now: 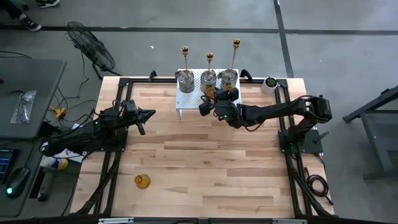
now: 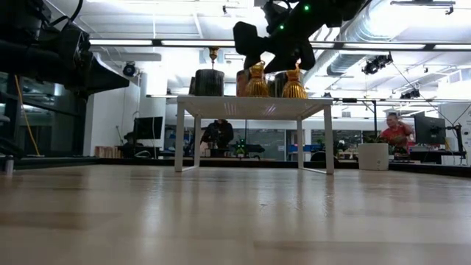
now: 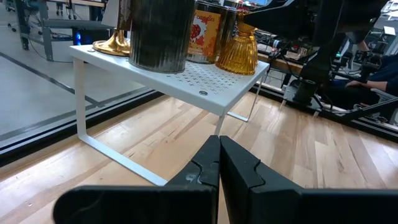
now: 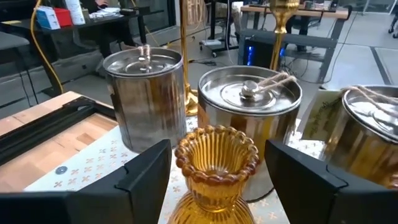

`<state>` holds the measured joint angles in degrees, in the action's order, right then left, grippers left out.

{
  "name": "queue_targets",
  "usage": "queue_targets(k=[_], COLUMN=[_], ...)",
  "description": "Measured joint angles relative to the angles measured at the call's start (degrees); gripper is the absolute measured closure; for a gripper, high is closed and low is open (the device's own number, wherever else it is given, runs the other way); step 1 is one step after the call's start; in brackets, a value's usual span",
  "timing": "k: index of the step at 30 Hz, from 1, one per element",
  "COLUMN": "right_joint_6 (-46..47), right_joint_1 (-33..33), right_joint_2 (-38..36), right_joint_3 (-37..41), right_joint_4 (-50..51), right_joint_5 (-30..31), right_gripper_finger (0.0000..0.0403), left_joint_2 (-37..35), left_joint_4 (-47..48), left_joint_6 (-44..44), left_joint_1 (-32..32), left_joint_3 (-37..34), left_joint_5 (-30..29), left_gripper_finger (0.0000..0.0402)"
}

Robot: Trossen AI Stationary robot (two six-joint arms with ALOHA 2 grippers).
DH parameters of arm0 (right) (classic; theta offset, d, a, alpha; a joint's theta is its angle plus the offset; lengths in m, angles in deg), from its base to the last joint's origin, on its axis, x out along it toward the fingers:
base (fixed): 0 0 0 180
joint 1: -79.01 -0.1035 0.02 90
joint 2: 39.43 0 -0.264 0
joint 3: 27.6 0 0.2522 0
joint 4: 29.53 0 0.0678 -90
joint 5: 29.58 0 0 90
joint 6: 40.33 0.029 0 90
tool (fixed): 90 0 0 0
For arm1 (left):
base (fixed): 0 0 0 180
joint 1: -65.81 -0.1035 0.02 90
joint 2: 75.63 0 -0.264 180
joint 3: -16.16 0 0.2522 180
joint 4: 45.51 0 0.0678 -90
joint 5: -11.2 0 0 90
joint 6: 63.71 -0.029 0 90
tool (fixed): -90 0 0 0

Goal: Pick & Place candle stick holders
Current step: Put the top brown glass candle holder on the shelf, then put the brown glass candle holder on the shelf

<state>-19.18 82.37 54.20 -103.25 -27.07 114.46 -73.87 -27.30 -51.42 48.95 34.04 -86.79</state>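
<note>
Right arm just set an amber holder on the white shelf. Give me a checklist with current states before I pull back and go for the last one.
1. Right gripper jaws apart, one each side of the ribbed amber glass holder: ok.
2. Holder upright on the white perforated shelf: ok.
3. Holder free of the jaws: cannot tell.
4. Holder apart from the silver tin candle jars right behind it: cannot tell.
5. Remaining amber holder alone on the wooden table, near the front left: ok.
6. Left gripper shut, left of the shelf, out of the way: ok.
</note>
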Motion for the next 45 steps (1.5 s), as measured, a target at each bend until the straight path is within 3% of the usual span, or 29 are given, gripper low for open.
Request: queue_targets(k=[8,25,37,45], right_joint_6=[-0.6,-11.2,-21.5,-17.3], right_joint_1=[0.0,-0.4,-5.7,-8.7], right_joint_2=[0.0,-0.4,-9.4,-20.0], right_joint_3=[0.0,0.0,0.2,13.4], right_joint_4=[-2.5,-11.7,-9.4,-9.0], right_joint_5=[0.0,0.0,2.5,-13.8], right_gripper_finger=[0.0152,0.0152,0.0152,0.0152], left_joint_2=[0.0,0.0,0.0,0.0], left_joint_4=[0.0,0.0,0.0,0.0], left_joint_6=[0.0,0.0,0.0,0.0], left_joint_1=[0.0,0.0,0.0,0.0], left_joint_3=[0.0,0.0,0.0,0.0], left_joint_5=[0.0,0.0,0.0,0.0], left_gripper_finger=[0.0402,0.0402,0.0402,0.0402])
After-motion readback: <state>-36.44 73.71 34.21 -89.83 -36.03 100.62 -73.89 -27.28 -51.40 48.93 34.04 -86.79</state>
